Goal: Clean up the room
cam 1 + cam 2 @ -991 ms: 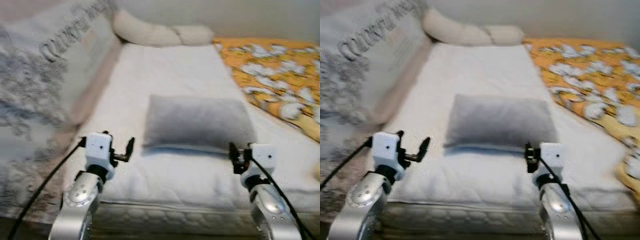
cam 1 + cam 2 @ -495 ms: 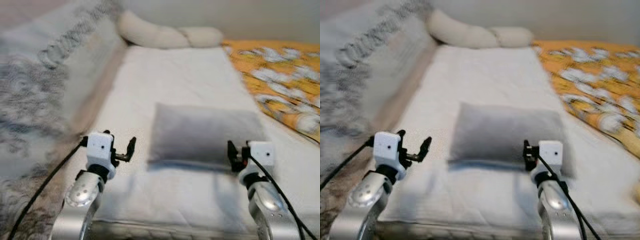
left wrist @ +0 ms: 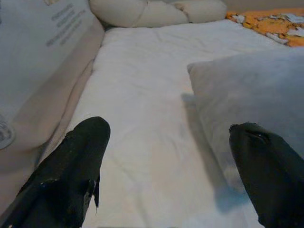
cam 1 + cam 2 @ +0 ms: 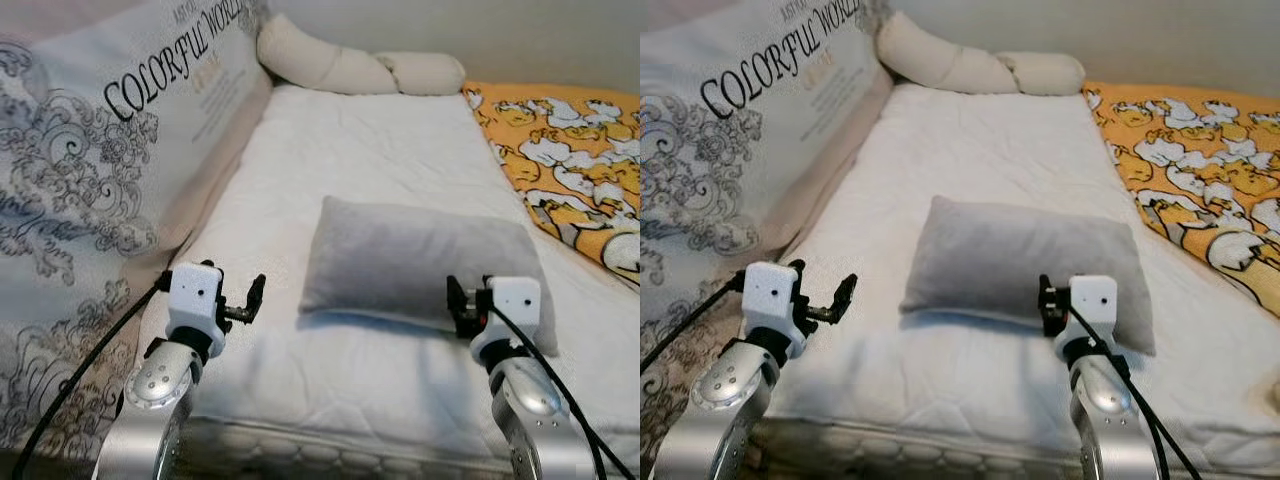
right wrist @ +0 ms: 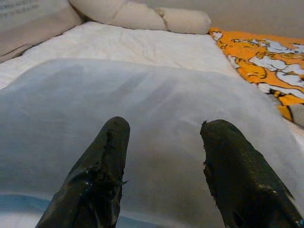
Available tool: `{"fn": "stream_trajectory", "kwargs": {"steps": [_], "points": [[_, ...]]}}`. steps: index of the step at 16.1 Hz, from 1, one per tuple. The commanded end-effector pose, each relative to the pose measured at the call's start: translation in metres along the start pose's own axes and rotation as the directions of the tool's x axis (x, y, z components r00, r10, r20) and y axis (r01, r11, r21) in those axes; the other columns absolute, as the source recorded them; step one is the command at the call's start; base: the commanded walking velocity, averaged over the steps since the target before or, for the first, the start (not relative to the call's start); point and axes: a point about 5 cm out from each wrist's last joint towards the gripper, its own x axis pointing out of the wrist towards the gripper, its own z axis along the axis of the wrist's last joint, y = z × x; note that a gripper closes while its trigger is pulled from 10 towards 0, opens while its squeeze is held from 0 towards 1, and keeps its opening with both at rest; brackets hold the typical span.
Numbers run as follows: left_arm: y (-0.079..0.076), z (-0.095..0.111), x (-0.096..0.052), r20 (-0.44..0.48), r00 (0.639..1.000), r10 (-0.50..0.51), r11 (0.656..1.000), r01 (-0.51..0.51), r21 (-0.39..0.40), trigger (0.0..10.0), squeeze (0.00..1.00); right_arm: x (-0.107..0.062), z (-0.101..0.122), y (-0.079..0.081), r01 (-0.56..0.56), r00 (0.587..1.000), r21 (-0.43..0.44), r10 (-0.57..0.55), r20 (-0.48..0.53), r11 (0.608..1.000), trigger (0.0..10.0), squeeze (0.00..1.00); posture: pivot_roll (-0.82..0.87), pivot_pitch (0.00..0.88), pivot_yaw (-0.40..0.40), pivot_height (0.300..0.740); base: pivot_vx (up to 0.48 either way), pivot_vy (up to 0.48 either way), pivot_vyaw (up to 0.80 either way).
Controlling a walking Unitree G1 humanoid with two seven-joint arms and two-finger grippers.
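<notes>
With both grippers spread, the right gripper (image 4: 1045, 300) should pinch the grey pillow (image 4: 1025, 265)'s near edge while the left gripper (image 4: 255, 296) closes in on its corner.

Both arms are shiny silver tubes with white boxy wrist blocks, a black cable trailing off each, and each gripper (left gripper (image 4: 252, 303), right gripper (image 4: 458, 302)) has stubby matte-black fingers.

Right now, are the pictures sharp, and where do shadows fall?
Both eye views are sharp: the print on the patterned panel reads clearly. In the left eye view the grey pillow casts a soft shadow along its near edge. Left wrist view: black fingers look sharp, the pillow's shadow lies on the white sheet.
</notes>
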Motion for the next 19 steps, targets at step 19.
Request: {"fn": "stream_trajectory", "kwargs": {"steps": [19], "points": [[-0.005,0.001,0.016,-0.014,1.000,0.003,1.000,-0.003,-0.020,10.0,0.00,0.001,0.001,-0.017,0.048,0.998,-0.019,-0.048,-0.027,0.999,10.0,0.00,0.03,0.000,-0.015,0.740,0.000,0.000,0.00]]}}
